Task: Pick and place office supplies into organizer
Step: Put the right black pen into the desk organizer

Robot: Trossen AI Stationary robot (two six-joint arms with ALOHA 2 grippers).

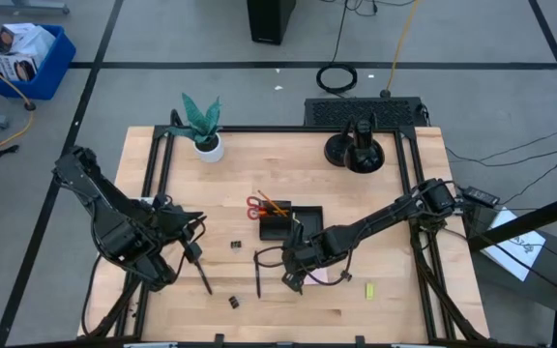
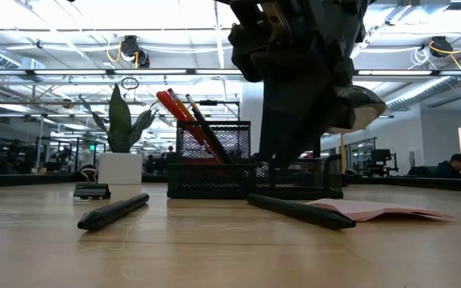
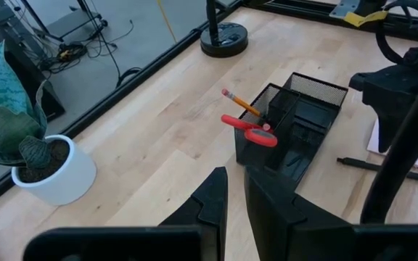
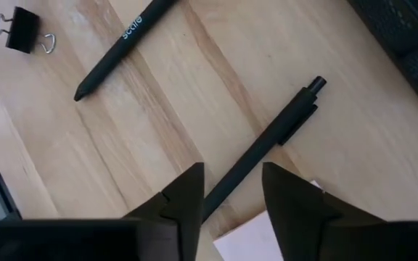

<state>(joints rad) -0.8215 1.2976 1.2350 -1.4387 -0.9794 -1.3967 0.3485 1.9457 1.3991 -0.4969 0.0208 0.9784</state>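
We judge pen pickup in hand. Right pincer [image 4: 231,192] parted, empty, above black pen [image 4: 267,141] lying on desk [image 4: 64,152] near organizer [image 1: 290,222]. Next: descend, close squarely. Left pincer [image 3: 236,196] narrow, empty, waiting.

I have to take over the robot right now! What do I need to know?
Right gripper: jaws open, empty, poised above a black pen lying on the table just in front of the organizer.
Left gripper: jaws narrowly apart, nothing seen in them; it waits at the table's left side.
Done: red-handled scissors and orange pencils stand in the organizer.
Left: that pen, a second black pen to the left, three binder clips and, the pink sticky-note pad by the right gripper, and the small yellow-green piece.
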